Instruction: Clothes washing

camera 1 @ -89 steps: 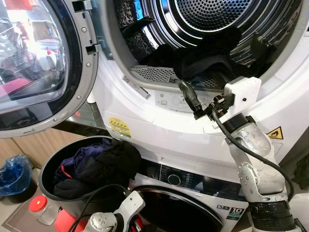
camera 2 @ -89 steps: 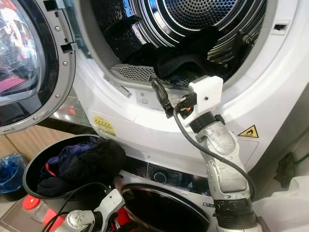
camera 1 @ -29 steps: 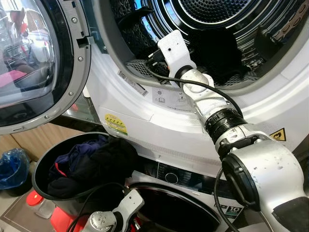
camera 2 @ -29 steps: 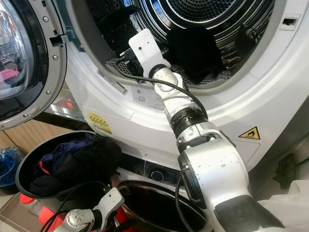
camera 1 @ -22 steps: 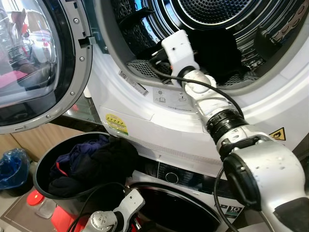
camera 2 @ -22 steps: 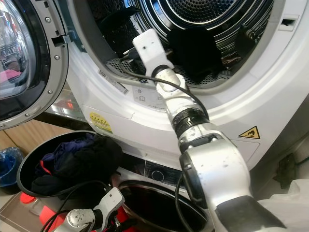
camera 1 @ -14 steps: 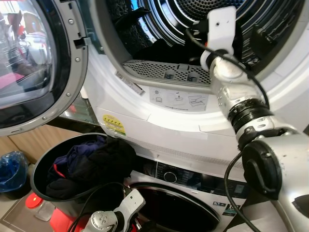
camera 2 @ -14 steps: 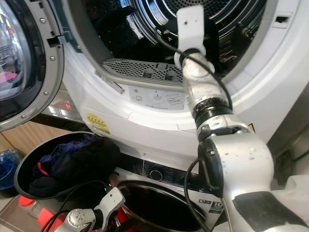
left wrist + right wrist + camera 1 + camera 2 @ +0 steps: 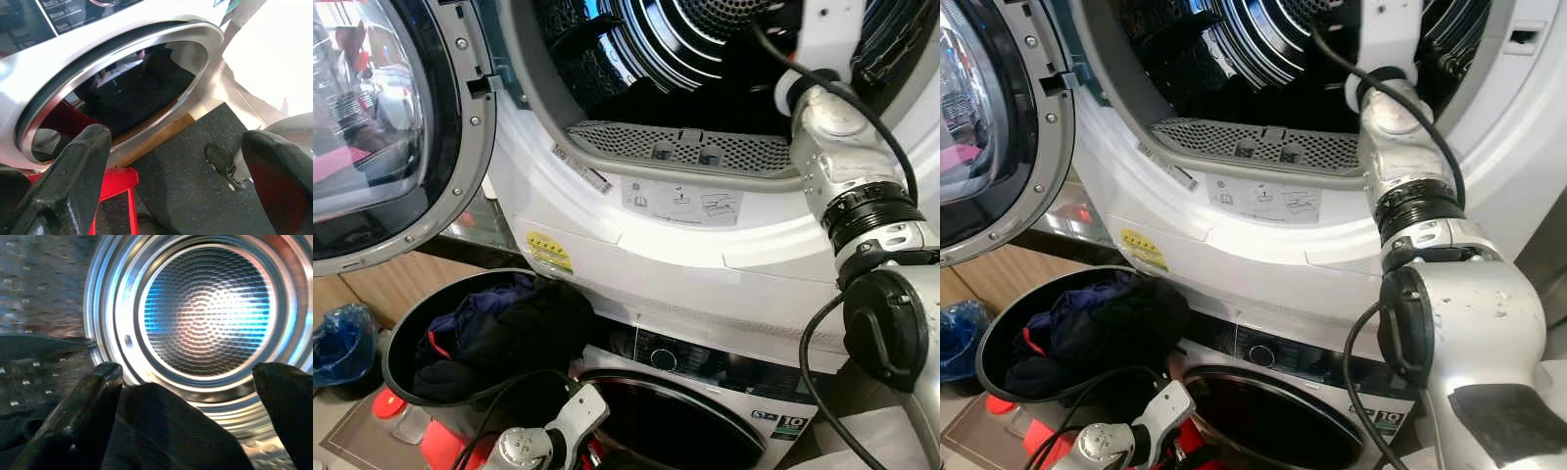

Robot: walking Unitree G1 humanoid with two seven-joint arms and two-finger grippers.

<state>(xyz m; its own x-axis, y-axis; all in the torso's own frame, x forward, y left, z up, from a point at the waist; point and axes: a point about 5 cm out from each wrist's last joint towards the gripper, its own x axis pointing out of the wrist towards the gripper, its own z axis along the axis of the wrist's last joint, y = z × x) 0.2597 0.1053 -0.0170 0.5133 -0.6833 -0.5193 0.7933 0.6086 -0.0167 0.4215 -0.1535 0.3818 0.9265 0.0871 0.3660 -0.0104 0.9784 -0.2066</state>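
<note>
Head views: upper drum [image 9: 705, 59] gaping at twelve o'clock, right pincer [image 9: 186, 421] spread wide inside over a dark garment [image 9: 161, 431]. Basket [image 9: 406, 333] at seven o'clock heaped with clothes [image 9: 499, 328]. Left pincer [image 9: 171, 161] wide, idle. Barely begun, seemingly.

Down at far left we see a crumpled blue plastic bag [image 9: 339, 338] on the floor. Nearer us, a clear jar with a red lid [image 9: 395, 419] stands on the floor. A yellow flame warning sticker [image 9: 1426, 256] is hidden behind our right arm.
</note>
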